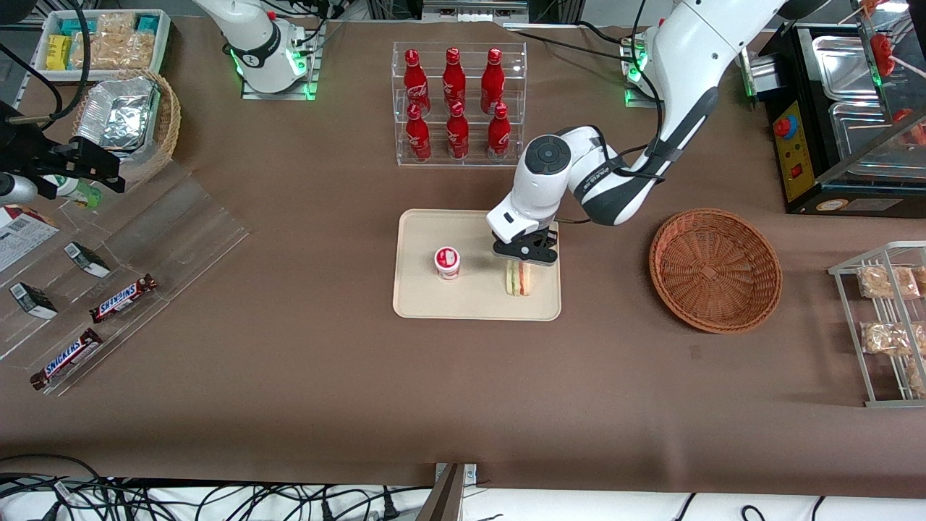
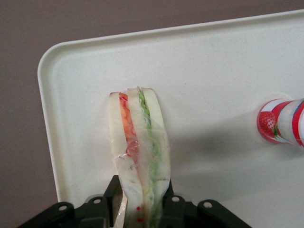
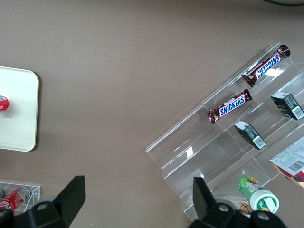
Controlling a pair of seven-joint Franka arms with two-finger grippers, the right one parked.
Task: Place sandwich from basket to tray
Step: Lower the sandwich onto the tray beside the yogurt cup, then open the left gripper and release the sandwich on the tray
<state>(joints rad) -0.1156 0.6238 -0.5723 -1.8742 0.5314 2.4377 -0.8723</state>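
Holding the sandwich (image 2: 137, 152) by its bread faces, my gripper (image 1: 526, 255) keeps it standing on edge on the tray (image 1: 419, 297), near the short edge closest to the now-empty basket (image 1: 715, 269), clear of the small cup (image 1: 447, 262). Its long axis runs toward the tray's front-camera edge, layers upright.

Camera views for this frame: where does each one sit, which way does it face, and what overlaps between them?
Front view: high, facing both arms across the brown table; the left arm's hand sits over the cream rectangular tray.
Left wrist view: looks down past the hand, shut on the layered white-bread sandwich.
Right wrist view: looks down at Snickers bars; the parked arm's fingers show.
Shared: all three show the tray and red-and-white yogurt cup.
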